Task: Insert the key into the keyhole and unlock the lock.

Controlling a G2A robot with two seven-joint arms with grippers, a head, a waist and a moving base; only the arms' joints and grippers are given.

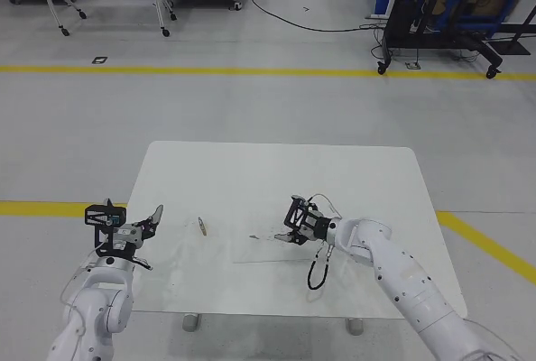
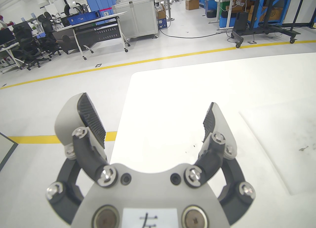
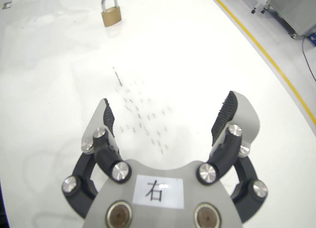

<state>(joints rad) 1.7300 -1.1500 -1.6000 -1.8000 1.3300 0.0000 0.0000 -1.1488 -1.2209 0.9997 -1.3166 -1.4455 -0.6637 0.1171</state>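
**A:** Where's the key?

**B:** The key (image 3: 117, 76) is flat on the table (image 1: 358, 171), between the right gripper (image 3: 169, 98) and the padlock (image 3: 111, 14). It touches neither.

**A:** Padlock?

**B:** Brass body, silver shackle, and the shackle is seated in the body. It looks to stand on its base, well apart from the key and further toward the left arm's side.

**A:** Fingers?

**B:** Both sets are spread wide and gripping nothing. The right gripper sits low over the table, pointed along the key toward the padlock. The left gripper (image 2: 147, 102) is at the table's left edge, with one finger over the floor and one over the table.

**A:** What do the views add to each other?

**B:** The right wrist view gives the padlock's colour and shackle, while from the top it's just a sliver. The top view gives the layout: left gripper, padlock, key and right gripper roughly in one row across the near half.

The left wrist view shows a thin clear sheet (image 2: 276, 155) on the table, with a small grey item (image 2: 303, 149) on it. I can't tell whether that's the key or the padlock. The right wrist view also shows dark scuff marks (image 3: 145, 120) between and just ahead of its fingers.

**A:** Labels?

**B:** There's a white label (image 3: 158, 193) with a single character on each gripper's base. The left one is cut off by the frame edge.
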